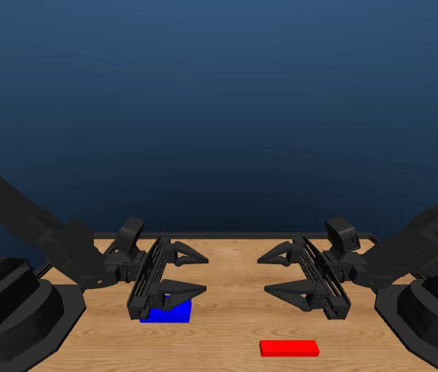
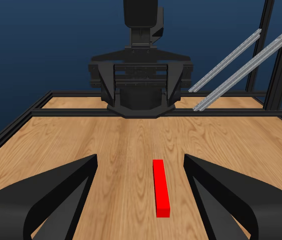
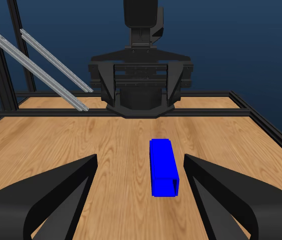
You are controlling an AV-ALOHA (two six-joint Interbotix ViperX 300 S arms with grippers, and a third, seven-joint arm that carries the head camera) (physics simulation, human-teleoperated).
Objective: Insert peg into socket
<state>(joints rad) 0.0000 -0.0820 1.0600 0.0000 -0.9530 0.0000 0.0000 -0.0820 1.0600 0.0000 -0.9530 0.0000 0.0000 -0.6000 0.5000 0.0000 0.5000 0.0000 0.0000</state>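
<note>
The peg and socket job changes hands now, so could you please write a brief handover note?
Left gripper: open, empty, above the table.
Right gripper: open, empty, likewise.
Socket: flat on the table, on the left arm's side, partly behind its gripper in the head view.
Peg: flat on the table, on the right arm's side.
Done: nothing yet.
Left: grasp both, then insert.
</note>
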